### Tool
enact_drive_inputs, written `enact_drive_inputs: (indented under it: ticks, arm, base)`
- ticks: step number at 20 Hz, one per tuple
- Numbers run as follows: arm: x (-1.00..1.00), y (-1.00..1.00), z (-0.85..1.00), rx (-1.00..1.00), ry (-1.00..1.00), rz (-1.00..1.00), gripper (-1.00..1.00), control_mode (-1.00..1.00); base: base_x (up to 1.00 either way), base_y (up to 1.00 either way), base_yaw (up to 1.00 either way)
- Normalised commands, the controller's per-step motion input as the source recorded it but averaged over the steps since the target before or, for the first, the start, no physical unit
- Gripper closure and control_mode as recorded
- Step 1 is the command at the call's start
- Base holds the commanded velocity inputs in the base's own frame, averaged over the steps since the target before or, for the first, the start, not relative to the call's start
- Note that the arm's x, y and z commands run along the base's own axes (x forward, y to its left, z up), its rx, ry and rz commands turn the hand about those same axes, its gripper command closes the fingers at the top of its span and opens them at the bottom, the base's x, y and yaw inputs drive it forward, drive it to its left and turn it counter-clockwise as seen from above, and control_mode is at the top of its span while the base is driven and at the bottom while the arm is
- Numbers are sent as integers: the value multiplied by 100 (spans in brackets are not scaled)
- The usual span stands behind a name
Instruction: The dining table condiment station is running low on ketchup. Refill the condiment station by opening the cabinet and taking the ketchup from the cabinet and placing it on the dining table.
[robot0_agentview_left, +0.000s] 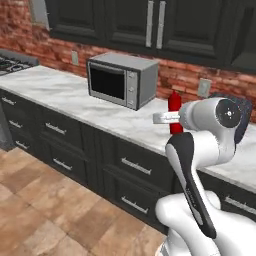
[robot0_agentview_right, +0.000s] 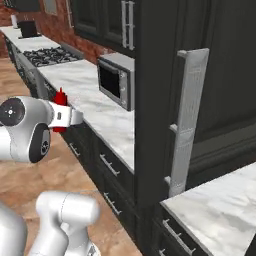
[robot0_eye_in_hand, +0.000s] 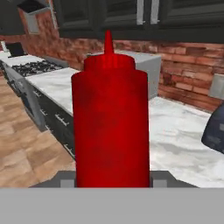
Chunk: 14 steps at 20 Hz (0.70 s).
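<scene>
The gripper (robot0_agentview_left: 169, 118) is closed on the ketchup (robot0_eye_in_hand: 110, 122) — bottle upright, nozzle up, filling the centre of the hand view, held over the floor in front of the marble bench (robot0_agentview_left: 60, 90) at centre right of the left base view

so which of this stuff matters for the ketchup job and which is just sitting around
Job:
- ketchup, upright between the jaws
- gripper
- wall cabinets, doors shut

Just there:
- microwave
- stove
- counter
- drawers
- outlet
</scene>
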Motion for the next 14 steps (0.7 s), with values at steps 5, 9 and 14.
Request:
enact_drive_inputs:
  ticks: [5, 9, 14]
  arm:
    - [0, 0, 0, 0, 0, 0, 100, 100]
    - [0, 0, 0, 0, 0, 0, 100, 100]
    - [0, 0, 0, 0, 0, 0, 100, 100]
  base:
    - [25, 21, 79]
    - [46, 7, 75]
    - [59, 8, 70]
